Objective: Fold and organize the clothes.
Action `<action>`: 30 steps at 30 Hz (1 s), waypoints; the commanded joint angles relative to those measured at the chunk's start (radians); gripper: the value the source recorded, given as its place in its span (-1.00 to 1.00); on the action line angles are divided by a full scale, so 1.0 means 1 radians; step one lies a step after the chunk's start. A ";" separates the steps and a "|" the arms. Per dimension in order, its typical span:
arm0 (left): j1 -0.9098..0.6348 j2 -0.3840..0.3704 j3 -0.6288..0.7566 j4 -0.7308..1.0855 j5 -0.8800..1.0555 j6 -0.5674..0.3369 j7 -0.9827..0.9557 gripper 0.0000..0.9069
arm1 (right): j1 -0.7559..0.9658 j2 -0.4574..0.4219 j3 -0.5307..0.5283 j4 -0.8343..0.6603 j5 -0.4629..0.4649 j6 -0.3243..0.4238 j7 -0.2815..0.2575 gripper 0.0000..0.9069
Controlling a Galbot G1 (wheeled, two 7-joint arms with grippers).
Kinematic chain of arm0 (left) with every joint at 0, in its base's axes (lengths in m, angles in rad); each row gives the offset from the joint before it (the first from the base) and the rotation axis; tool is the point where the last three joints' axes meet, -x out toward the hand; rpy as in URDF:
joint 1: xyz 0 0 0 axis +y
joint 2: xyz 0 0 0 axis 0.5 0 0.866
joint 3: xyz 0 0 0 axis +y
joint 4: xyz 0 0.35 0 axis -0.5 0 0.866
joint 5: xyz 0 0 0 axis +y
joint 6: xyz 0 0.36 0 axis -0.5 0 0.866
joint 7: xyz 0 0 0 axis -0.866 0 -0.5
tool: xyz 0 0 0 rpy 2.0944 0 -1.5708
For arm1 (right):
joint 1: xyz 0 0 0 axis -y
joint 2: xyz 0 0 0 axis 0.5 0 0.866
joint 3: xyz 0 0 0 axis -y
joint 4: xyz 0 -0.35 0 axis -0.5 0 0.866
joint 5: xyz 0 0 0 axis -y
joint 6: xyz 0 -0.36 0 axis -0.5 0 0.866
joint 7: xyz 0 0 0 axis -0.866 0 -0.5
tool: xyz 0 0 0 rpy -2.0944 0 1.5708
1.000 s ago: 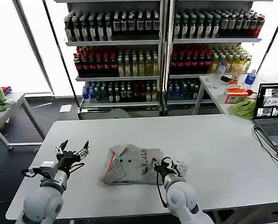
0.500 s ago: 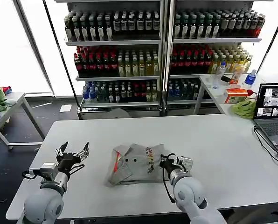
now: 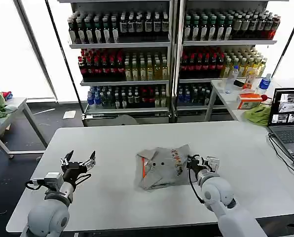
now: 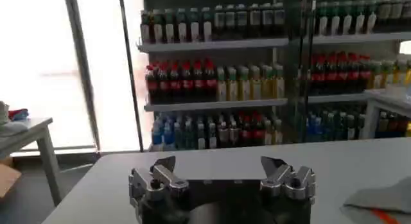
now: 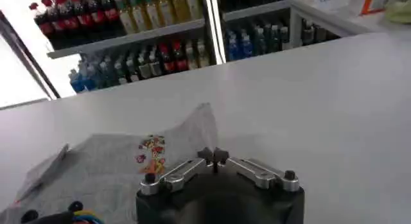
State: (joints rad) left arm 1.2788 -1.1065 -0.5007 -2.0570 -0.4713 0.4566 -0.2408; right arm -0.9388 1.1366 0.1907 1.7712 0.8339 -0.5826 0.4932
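Head view showed a light grey shirt (image 3: pixel 163 167) lying folded into a rough bundle near the middle of the white desk (image 3: pixel 112 143), its collar and orange button strip (image 3: pixel 143 169) turned toward the robot's left and its small multicoloured chest print (image 3: pixel 177 159) toward the right. The right hand (image 3: pixel 198 163) sat at the shirt's right edge, low over the desk, with its fingers pinched together; the right wrist view showed the same fingertips (image 5: pixel 214 156) meeting at a point, with the grey fabric and its print (image 5: pixel 151 154) just beyond them, though whether any cloth was caught between the tips could not be told. The left hand (image 3: pixel 78 161) was held above the left part of the desk, well apart from the shirt, with its fingers spread wide and nothing between them; the left wrist view showed those two fingers (image 4: pixel 162 174) apart over bare desk, and a corner of the grey shirt (image 4: pixel 382 205) with a bit of orange at the edge of that picture. Behind the desk stood shelves of bottled drinks (image 3: pixel 137 54), and a laptop (image 3: pixel 287 121) rested open at the far right.
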 commanded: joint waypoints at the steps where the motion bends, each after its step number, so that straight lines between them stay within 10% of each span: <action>1: 0.000 -0.005 0.002 0.003 -0.001 0.001 0.000 1.00 | 0.033 -0.050 0.033 -0.085 -0.151 0.000 -0.032 1.00; 10: 0.003 -0.018 0.007 0.002 -0.002 0.002 0.001 1.00 | 0.047 -0.009 0.076 0.080 -0.268 0.003 -0.040 1.00; 30: 0.081 -0.055 -0.033 -0.045 -0.001 0.006 0.003 1.00 | 0.221 0.052 -0.323 -0.054 -0.415 0.001 -0.099 1.00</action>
State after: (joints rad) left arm 1.3355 -1.1550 -0.5254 -2.0929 -0.4729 0.4613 -0.2382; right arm -0.7728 1.1762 0.0139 1.7888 0.4896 -0.5814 0.4104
